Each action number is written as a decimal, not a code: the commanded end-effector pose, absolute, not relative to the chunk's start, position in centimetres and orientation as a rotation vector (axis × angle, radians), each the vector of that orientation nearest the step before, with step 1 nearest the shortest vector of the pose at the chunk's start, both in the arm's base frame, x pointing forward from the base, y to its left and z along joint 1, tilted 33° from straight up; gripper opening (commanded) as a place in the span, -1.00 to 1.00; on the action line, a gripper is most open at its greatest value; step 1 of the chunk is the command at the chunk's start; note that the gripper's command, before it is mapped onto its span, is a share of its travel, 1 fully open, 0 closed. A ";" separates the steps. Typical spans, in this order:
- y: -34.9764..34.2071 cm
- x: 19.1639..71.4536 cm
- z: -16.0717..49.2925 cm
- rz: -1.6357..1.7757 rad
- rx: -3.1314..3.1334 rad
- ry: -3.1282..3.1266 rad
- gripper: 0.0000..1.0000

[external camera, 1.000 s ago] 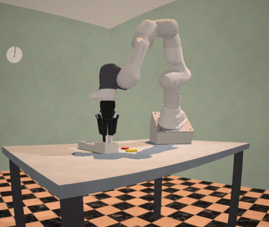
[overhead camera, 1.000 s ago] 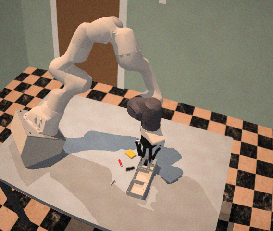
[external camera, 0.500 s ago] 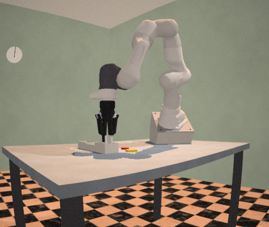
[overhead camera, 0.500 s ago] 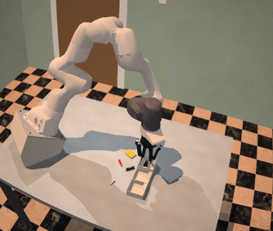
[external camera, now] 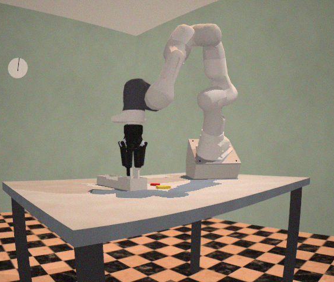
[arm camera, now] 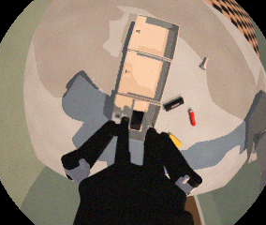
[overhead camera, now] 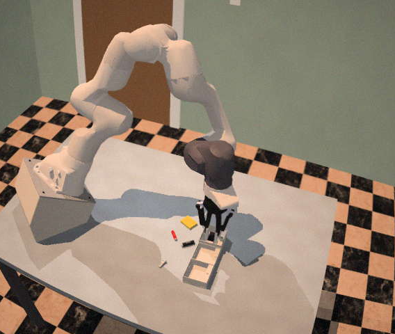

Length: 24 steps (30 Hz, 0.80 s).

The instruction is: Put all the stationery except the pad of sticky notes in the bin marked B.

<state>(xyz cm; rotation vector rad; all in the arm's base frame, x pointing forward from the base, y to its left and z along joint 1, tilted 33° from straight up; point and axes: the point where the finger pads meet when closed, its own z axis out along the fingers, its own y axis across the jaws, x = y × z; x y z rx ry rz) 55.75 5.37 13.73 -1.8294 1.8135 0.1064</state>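
A grey bin row [overhead camera: 204,262] with four compartments, two large and two small, lies on the table; I cannot read its letters. My gripper [overhead camera: 212,229] points straight down over the end compartment nearest the arm. Its fingers stand slightly apart. A small black thing is between the fingertips, down in that compartment; it also shows in the wrist view [arm camera: 135,127]. I cannot tell what it is. The yellow pad of sticky notes [overhead camera: 188,222] lies left of the gripper. A red stick [overhead camera: 173,235] and a black oblong thing [overhead camera: 188,243] lie beside the bins.
A small white thing [overhead camera: 162,263] lies further left, towards the table's front. The arm's base block [overhead camera: 52,201] stands at the table's left end. The two large compartments [arm camera: 144,56] look empty.
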 end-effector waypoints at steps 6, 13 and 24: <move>4.9 55.4 14.6 0.104 -1.836 1.808 -0.64; 4.6 55.2 15.3 0.104 -1.836 1.808 -0.64; 4.1 54.8 16.1 0.104 -1.836 1.808 -0.64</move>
